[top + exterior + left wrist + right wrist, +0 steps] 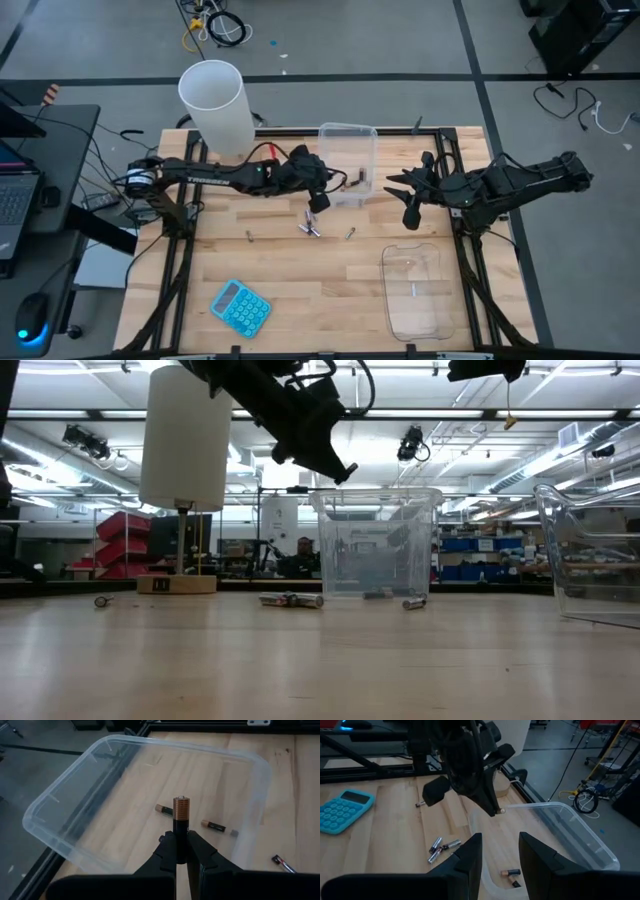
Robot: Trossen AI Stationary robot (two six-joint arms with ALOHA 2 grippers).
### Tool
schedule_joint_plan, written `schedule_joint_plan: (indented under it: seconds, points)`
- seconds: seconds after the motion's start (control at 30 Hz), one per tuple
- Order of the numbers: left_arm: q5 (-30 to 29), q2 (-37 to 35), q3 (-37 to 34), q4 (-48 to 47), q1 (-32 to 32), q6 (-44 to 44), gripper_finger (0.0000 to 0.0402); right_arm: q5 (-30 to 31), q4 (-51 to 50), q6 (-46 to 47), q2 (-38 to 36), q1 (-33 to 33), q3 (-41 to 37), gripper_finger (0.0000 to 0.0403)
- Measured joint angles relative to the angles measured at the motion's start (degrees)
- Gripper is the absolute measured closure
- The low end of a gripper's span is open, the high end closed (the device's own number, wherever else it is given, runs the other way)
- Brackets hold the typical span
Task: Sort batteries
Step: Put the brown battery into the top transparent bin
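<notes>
My left gripper [181,838] is shut on a black battery with a copper end [182,809]. It hangs over the left rim of the far clear tub [348,160], above the table [340,468]. Two batteries [164,810] [217,826] lie on that tub's floor. More batteries lie on the wooden table near the tub [309,224] [350,233] [250,236]. My right gripper [500,847] [406,198] waits open, raised to the right of the tub, with nothing between its fingers. My left gripper pinches the battery's black half [181,828] between its two fingers. The battery lies along the fingers, and its copper end [182,802] sticks out past the fingertips. The fingers come from the table's left, slanting down. The battery is lifted clear above the tub.
A second clear tub [418,290] with no battery in it sits at the near right. A blue calculator [240,306] lies near the front left. A tall white cylinder [213,105] stands on a wooden base at the far left.
</notes>
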Motion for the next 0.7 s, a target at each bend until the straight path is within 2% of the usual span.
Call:
schedule_joint_plan:
  seconds: [0.3, 0.7]
  points:
    - [-0.46, 2.83, -0.04, 0.69, -0.09, -0.73, 0.0394, -0.06, -1.16, 0.59, 0.00, 0.02, 0.00, 0.0288]
    - [-0.63, 3.18, -0.04, 0.32, -0.09, -2.94, 0.0394, -0.09, -1.07, 0.62, 0.00, 0.02, 0.01, 0.0288]
